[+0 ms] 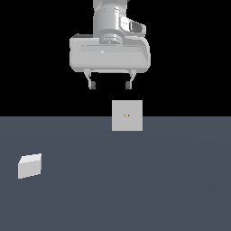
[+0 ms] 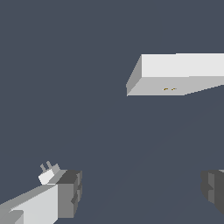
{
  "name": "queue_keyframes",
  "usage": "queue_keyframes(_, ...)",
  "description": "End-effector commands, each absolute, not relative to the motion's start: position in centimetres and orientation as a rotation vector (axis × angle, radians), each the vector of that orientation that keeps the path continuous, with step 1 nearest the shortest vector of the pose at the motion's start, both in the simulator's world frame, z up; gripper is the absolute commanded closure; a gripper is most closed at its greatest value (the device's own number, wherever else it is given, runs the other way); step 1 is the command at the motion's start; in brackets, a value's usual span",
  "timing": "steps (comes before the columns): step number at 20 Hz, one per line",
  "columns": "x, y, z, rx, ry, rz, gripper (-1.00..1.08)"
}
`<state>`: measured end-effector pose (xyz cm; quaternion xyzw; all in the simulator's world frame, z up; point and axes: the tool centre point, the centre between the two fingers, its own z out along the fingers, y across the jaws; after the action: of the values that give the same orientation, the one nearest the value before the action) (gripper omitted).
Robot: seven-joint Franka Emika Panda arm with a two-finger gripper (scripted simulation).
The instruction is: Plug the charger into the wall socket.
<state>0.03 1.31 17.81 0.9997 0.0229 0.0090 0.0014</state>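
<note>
While the gripper (image 1: 110, 84) is held high above the dark grey floor (image 1: 135, 189), its two fingers are spread wide apart and nothing is gripped between them. The wall socket (image 1: 127, 115) is seen upright on the floor just below the gripper, slightly toward the exterior view's right of the point midway between the fingertips; two tiny brownish holes are shown at the middle of its face. The charger (image 1: 30, 165) is found on the floor well apart from the wall socket, off toward the exterior view's left and nearer the camera, and it is touched by nothing.

From the wrist view, the wall socket (image 2: 179, 72) is seen as a thick pale slab with its two holes on the lower face. The charger (image 2: 47, 175) is partly hidden behind one finger (image 2: 65, 192), and two short prongs can be made out sticking up from it. The other finger (image 2: 214, 188) is cut off at the frame edge, with bare floor (image 2: 87, 87) lying between the two.
</note>
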Motion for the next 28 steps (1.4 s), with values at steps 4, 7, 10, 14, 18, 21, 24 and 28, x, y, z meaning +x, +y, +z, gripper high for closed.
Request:
queue_keyframes(4,0.0,1.5,17.7,3.138,0.081,0.031,-0.92)
queue_keyframes(7,-0.3,2.0,17.3,3.139,0.107,0.038,-0.92)
queue_keyframes(10,-0.7,2.9,16.7,3.140,0.151,0.051,-0.92)
queue_keyframes(14,-1.5,4.5,15.5,3.139,0.237,0.075,-0.92)
queue_keyframes(18,-2.7,6.6,13.9,3.134,0.353,0.108,-0.92)
queue_keyframes(21,-3.9,8.5,12.4,3.126,0.459,0.138,-0.92)
queue_keyframes(24,-5.2,10.4,10.9,3.114,0.567,0.169,-0.92)
queue_keyframes(28,-6.8,12.3,9.2,3.096,0.687,0.203,-0.92)
